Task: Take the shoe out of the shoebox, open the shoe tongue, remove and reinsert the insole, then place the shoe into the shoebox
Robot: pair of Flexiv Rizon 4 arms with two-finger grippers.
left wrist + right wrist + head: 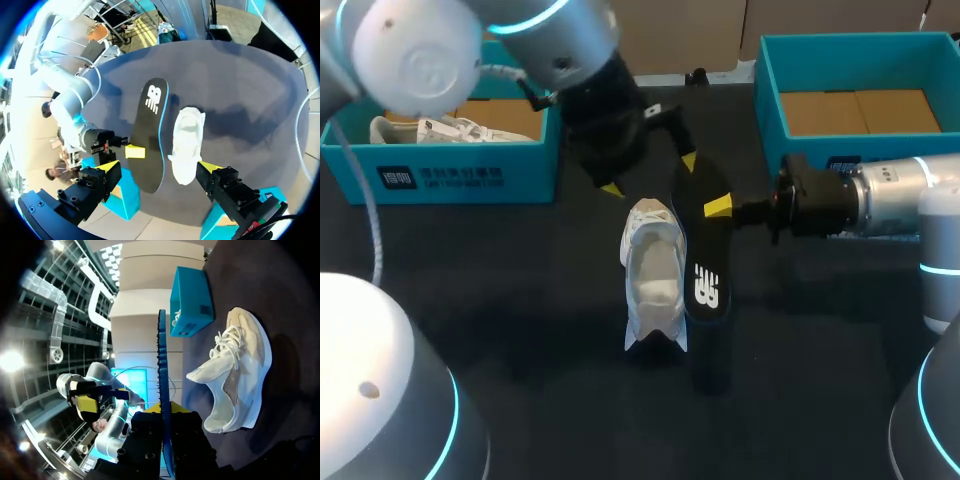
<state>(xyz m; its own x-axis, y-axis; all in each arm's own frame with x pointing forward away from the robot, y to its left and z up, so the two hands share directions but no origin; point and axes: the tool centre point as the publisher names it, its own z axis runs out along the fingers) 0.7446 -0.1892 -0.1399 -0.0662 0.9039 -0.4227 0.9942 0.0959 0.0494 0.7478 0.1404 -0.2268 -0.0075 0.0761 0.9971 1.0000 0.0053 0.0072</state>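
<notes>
**Step in hand.** The insole is out; reinsertion is pending. The right gripper (722, 207) is clamped on the insole (703, 245) near one end. It holds the insole just beside the shoe (655, 275), apparently clear of the table (500, 300). The shoe stands on its sole between the two boxes, opening upward. The left gripper (650, 174) hangs above the shoe's far end, fingers apart, gripping nothing.

**Next move (judgement).**
1. Keep the insole flat and line it up lengthwise with the shoe opening.
2. Feed the toe end in first.
3. The shoe is unsupported and may slide or tip, so the left gripper probably needs to steady it or hold the tongue back.

**Hidden or unclear.**
- In the right wrist view the insole is edge-on between that gripper's fingertips.
- In the head view only one yellow tip of the right gripper shows, on top of the insole.
- Whether the tongue is pulled open cannot be told.
- The left arm covers part of the left box (535, 165), which holds a second shoe (440, 128).
- The right box (770, 90) shows only a cardboard floor.
</notes>
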